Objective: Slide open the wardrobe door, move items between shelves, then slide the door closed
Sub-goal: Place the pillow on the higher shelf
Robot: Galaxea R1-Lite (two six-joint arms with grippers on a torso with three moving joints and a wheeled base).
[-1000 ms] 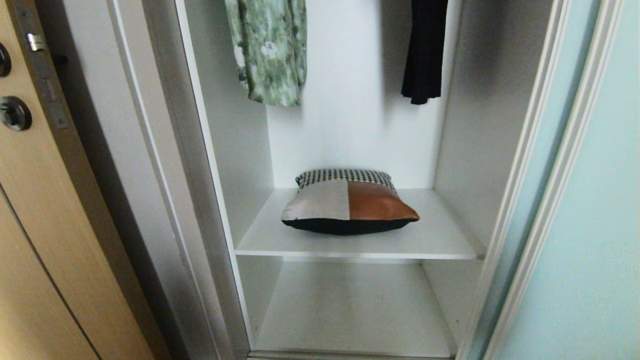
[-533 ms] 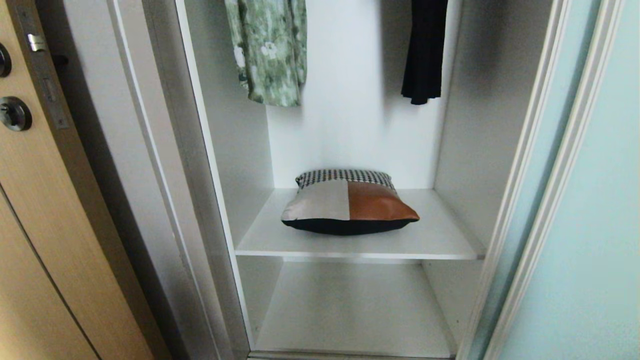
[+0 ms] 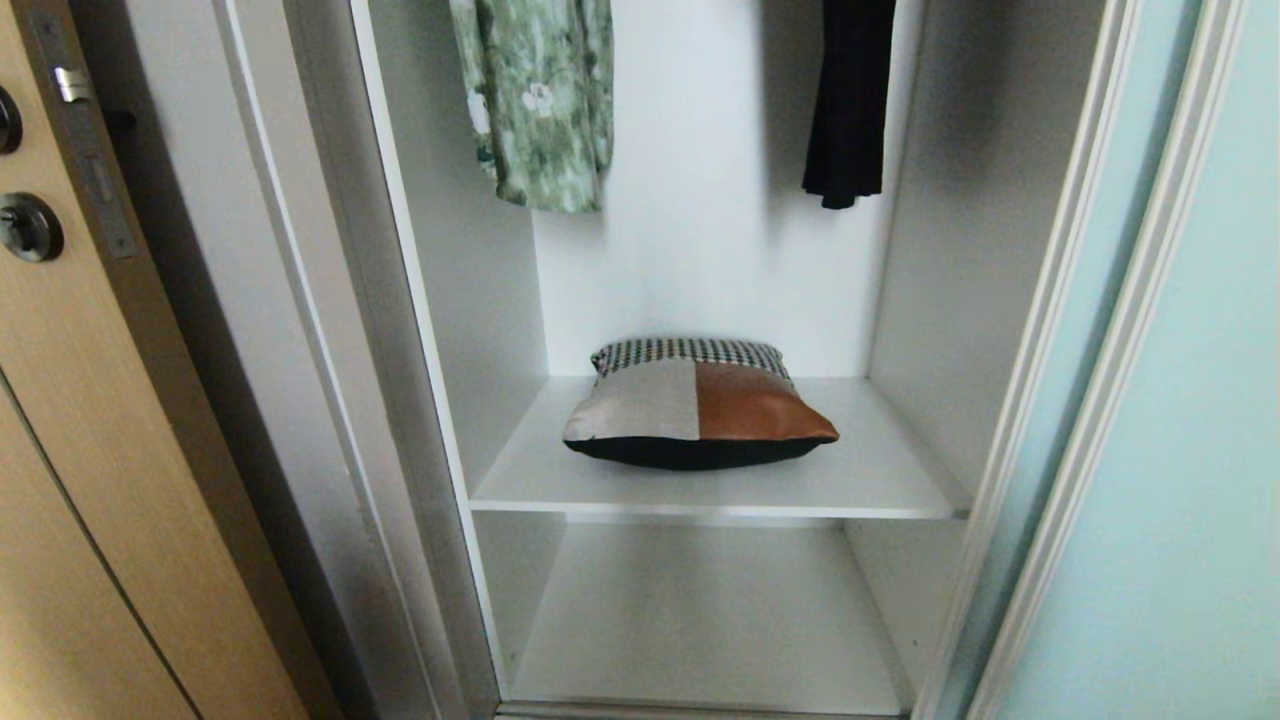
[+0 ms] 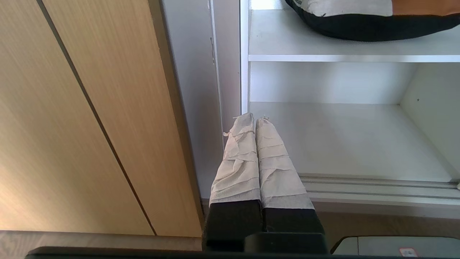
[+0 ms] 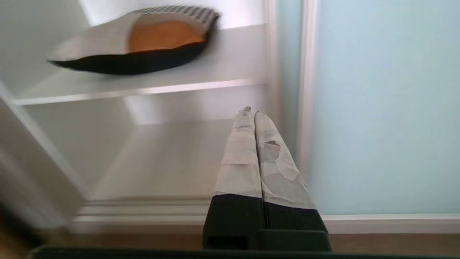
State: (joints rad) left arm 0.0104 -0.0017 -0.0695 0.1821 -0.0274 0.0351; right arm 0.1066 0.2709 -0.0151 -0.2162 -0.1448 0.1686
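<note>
The sliding wardrobe door (image 3: 1190, 450), pale blue-green glass in a silver frame, stands slid to the right, so the compartment is open. The item (image 3: 700, 405) is a soft cushion-like bundle in black, rust-orange, pale grey and a check pattern. It lies on the upper of the two white shelves (image 3: 870, 480); the lower shelf (image 3: 700, 620) is bare. Neither arm shows in the head view. My left gripper (image 4: 254, 117) is shut and empty, low by the compartment's left post, below the item (image 4: 373, 27). My right gripper (image 5: 251, 109) is shut and empty, low beside the door's frame (image 5: 307, 108).
A green floral garment (image 3: 540, 100) and a long black garment (image 3: 848, 100) hang above the upper shelf. A tan wooden door (image 3: 90, 450) with a lock plate stands to the left. The door's floor track (image 4: 377, 185) runs along the compartment's front.
</note>
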